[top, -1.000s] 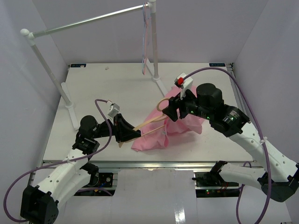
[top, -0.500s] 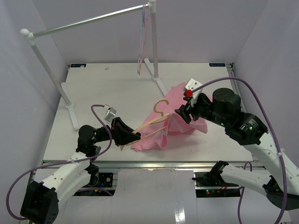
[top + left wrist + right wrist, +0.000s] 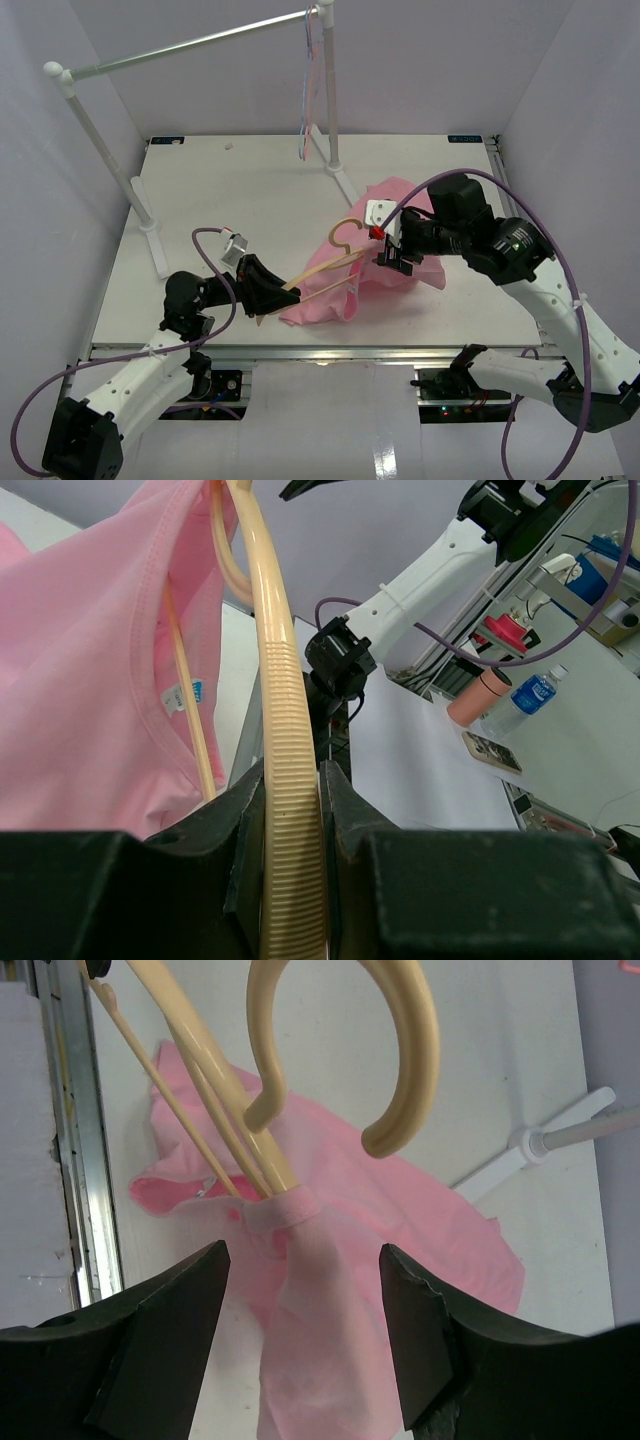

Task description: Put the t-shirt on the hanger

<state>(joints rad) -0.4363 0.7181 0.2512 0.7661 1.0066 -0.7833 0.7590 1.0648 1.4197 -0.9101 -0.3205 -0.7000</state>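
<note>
The pale tan hanger (image 3: 318, 268) lies slanted above the table, its hook (image 3: 345, 232) pointing up and right. My left gripper (image 3: 266, 292) is shut on the ribbed end of one hanger arm (image 3: 288, 810). The pink t-shirt (image 3: 325, 305) is bunched under and around the hanger, and a fold (image 3: 396, 192) rises behind my right arm. In the right wrist view the shirt (image 3: 283, 1210) wraps the far arm of the hanger past the hook (image 3: 405, 1060). My right gripper (image 3: 300, 1270) stands open just right of the hook, its jaws wide on either side of the hanging cloth (image 3: 340, 1360).
A metal clothes rail (image 3: 190, 45) spans the back on two white posts (image 3: 112, 155). Thin pink and blue hangers (image 3: 308, 90) dangle from its right end. The rack's white foot (image 3: 345, 185) stands just behind the shirt. The table's front edge (image 3: 300, 350) runs close below the cloth.
My right gripper pulled away to the right, then came back left toward the hook. A fold of shirt has risen behind it. The left gripper has held the hanger nearly still.
</note>
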